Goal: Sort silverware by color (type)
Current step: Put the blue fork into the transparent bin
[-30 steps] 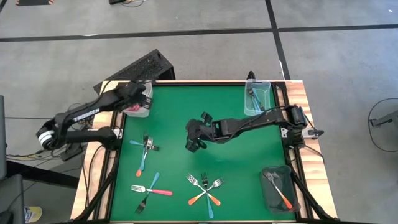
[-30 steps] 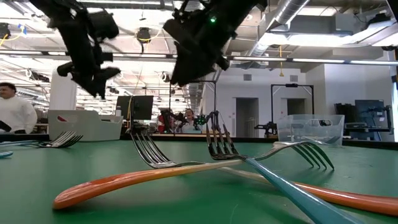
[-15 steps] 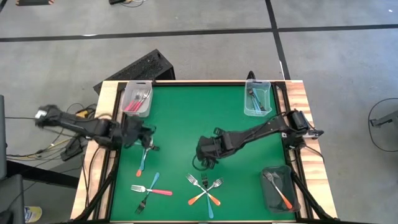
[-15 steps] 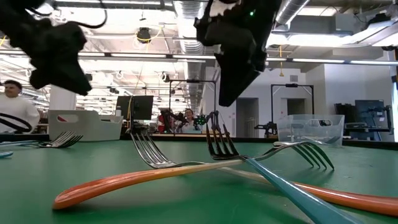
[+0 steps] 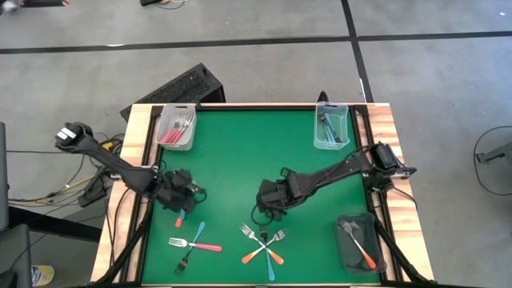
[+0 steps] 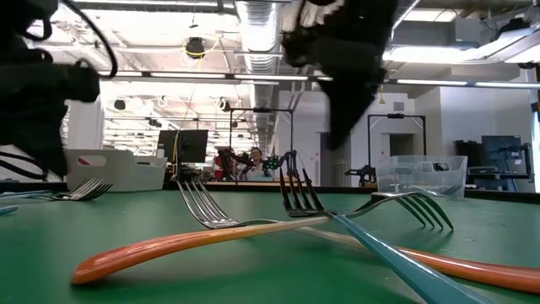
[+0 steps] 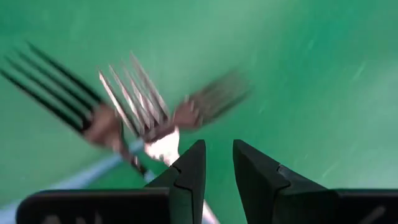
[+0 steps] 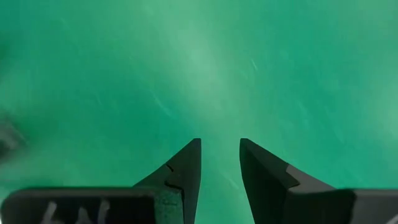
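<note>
The silverware lies in groups on the green mat. A left cluster [image 5: 183, 214] is partly hidden under my left gripper [image 5: 181, 197], which hovers open just over its tines [image 7: 140, 102]. Two forks, one pink-handled [image 5: 196, 246] and one blue-handled [image 5: 197, 233], lie at the near left. Crossed orange and blue forks [image 5: 264, 245] lie near the front centre. My right gripper [image 5: 270, 202] points down, open, over bare mat [image 8: 205, 74], just behind the crossed forks.
A clear bin [image 5: 177, 128] with pink forks stands at the far left corner, and a clear bin [image 5: 330, 128] with blue forks at the far right. A dark bin [image 5: 358, 240] holding an orange fork sits at the near right. Bare mat lies mid-table.
My left gripper has swung from the far-left bin toward the near edge and come down over the left fork cluster, turning as it went. My right gripper has moved toward the near edge and tipped further down. No fork has moved.
</note>
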Robot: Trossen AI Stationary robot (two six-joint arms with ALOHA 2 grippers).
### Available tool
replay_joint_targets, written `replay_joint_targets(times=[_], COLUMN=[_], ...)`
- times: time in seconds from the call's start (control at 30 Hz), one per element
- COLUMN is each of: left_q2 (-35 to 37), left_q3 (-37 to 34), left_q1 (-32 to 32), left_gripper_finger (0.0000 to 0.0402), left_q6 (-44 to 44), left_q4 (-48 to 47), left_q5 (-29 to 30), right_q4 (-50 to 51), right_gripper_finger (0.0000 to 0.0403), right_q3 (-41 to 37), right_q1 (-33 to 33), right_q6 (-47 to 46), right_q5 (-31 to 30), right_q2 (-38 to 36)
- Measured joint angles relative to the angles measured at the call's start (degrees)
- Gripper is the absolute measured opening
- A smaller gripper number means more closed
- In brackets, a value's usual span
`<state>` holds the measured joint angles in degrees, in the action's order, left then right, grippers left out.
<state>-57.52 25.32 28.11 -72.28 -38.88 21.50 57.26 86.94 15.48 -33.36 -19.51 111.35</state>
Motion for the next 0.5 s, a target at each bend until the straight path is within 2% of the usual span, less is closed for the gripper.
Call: replay_joint_targets(times=[0.1,0.23,0.5], left_q2=[-2.1,-2.6,-2.5], left_q3=[0.0,0.0,0.0], left_q1=[0.0,0.0,0.0], left_gripper_finger=[0.0067,0.0067,0.0067], left_q6=[-0.6,-1.9,-6.4], left_q4=[-0.8,-2.4,-10.8], left_q5=[-4.4,-6.6,-7.5], right_q4=[9.6,16.2,16.2], right_gripper_finger=[0.0133,0.0133,0.0133], right_q3=[0.0,0.0,0.0], right_q1=[0.6,1.0,1.4], right_q6=[-2.8,-7.0,-8.2], right_q5=[-0.1,-2.7,-7.7], right_q2=[-0.7,-1.1,-2.5])
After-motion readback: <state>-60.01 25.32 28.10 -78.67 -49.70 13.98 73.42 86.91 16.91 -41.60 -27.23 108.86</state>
